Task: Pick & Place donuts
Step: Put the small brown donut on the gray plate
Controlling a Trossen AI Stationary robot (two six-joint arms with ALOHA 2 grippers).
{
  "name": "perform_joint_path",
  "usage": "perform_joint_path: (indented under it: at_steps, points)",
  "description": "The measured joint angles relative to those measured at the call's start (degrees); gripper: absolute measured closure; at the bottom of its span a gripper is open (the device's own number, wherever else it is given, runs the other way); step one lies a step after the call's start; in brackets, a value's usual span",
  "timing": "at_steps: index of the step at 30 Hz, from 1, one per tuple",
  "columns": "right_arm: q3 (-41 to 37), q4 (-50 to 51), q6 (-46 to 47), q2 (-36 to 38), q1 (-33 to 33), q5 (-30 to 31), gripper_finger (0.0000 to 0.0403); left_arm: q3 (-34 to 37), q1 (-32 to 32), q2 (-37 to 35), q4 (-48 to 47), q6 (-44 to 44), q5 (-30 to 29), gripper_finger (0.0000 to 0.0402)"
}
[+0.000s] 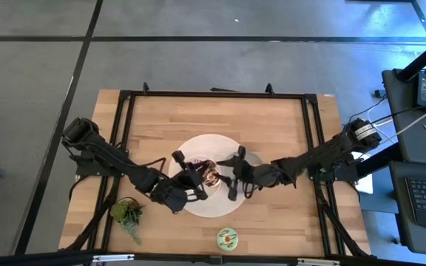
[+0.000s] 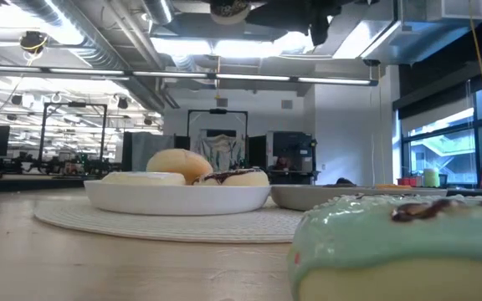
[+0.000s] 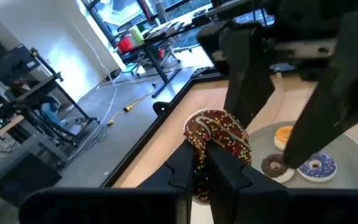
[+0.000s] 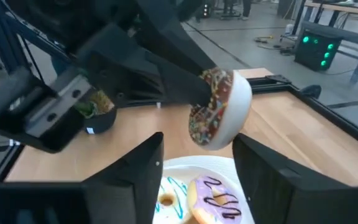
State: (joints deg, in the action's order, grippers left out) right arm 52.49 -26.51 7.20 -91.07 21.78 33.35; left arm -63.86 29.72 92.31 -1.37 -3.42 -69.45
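My left gripper point(image 3: 205, 152) is shut on a chocolate-iced donut with sprinkles point(image 3: 219, 132), held in the air over the white plate point(image 1: 198, 148) at the table's middle. My right gripper point(image 4: 199, 144) is open and faces that donut point(image 4: 219, 115) from the table's right, with one finger to each side of it and short of it. On the white plate lie a white donut with blue lines point(image 4: 168, 194) and a pink one with chocolate lines point(image 4: 216, 200). The grey dish point(image 3: 353, 155) holds mini donuts: orange point(image 3: 283, 135), brown point(image 3: 274, 165) and purple point(image 3: 317, 165). A green donut point(image 1: 227, 239) lies near the table's near edge. My left gripper pinches the chocolate donut between its two fingers at the ring's side nearest the left arm. The fingers point(image 4: 185, 93) reach it from the table's left. The donut stands on edge, lifted clear above the white plate, with its iced face toward the left arm.
A small green plant point(image 1: 128, 214) stands at the table's near left, beside the left arm. A round woven mat point(image 2: 141, 221) lies under the white plate. Bare wood stretches along the far side of the table point(image 1: 213, 114). A black frame runs round the table top.
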Motion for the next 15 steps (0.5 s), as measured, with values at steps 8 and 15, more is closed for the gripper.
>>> perform_joint_path:
  at_steps: [8,15]
  points:
    - [0.0,0.03,-2.58,0.0,-0.31,-0.44,0.0286,0.0,0.36,0.0,1.69,2.2,0.13,0.0374]
    - [0.0,0.08,-4.66,0.0,-0.31,-0.44,0.037,0.0,0.35,0.0,1.64,-0.17,0.13,0.0372]
